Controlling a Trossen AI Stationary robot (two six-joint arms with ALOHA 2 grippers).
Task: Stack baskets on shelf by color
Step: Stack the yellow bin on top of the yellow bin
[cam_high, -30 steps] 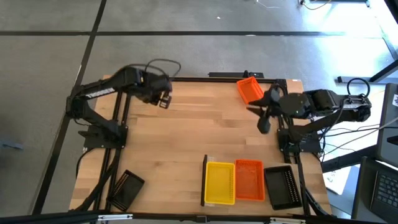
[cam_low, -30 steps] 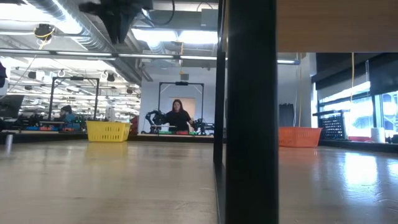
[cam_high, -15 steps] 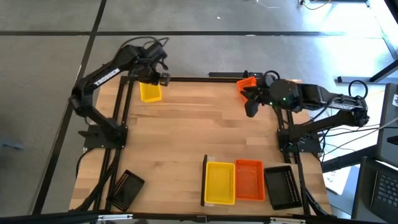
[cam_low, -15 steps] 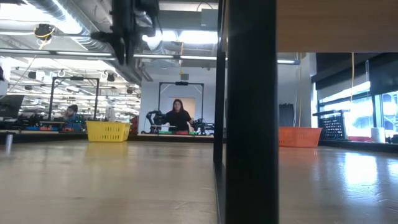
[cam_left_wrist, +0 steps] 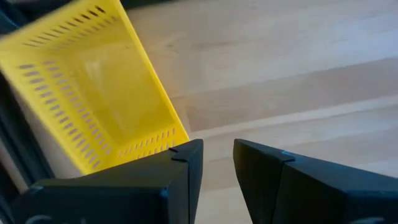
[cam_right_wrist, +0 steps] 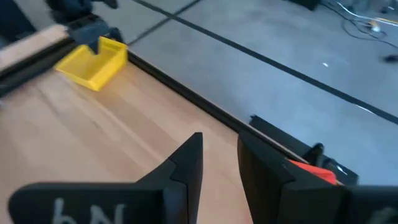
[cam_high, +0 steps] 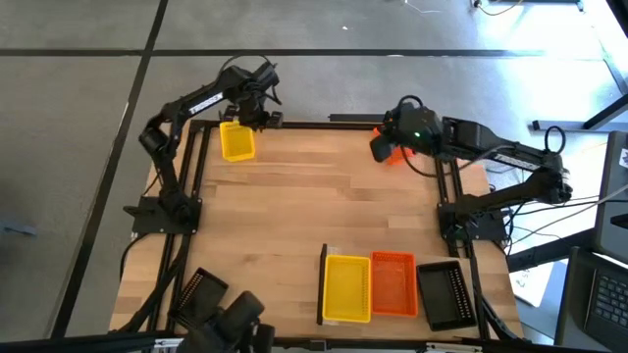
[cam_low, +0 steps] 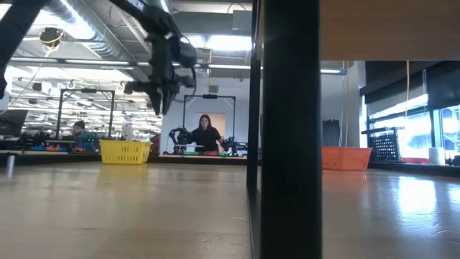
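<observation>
Since a second ago, when it hung over bare wood inboard of the table's upper left corner, the left gripper (cam_high: 257, 96) has swung out to that corner and now sits just beside the yellow basket (cam_high: 236, 142) (its wrist view shows the basket's rim just past the fingertips (cam_left_wrist: 186, 155)). Jaws stand a narrow gap apart, holding nothing; far from as wide as they go.

Bottom centre, no change: the shelf (cam_high: 325, 286) carries a yellow stack (cam_high: 346, 288), an orange stack (cam_high: 393, 283) and a black stack (cam_high: 444, 294) side by side. A loose black basket (cam_high: 199, 296) lies at lower left.

Upper right: the right gripper (cam_high: 384, 148) has moved from mid-right up onto the orange basket (cam_high: 395, 154), now mostly hidden beneath it. Jaws slightly parted, empty in its wrist view.

Reading: both arms are lined up for pickups, yellow left, orange right. Neither grasp made yet.
</observation>
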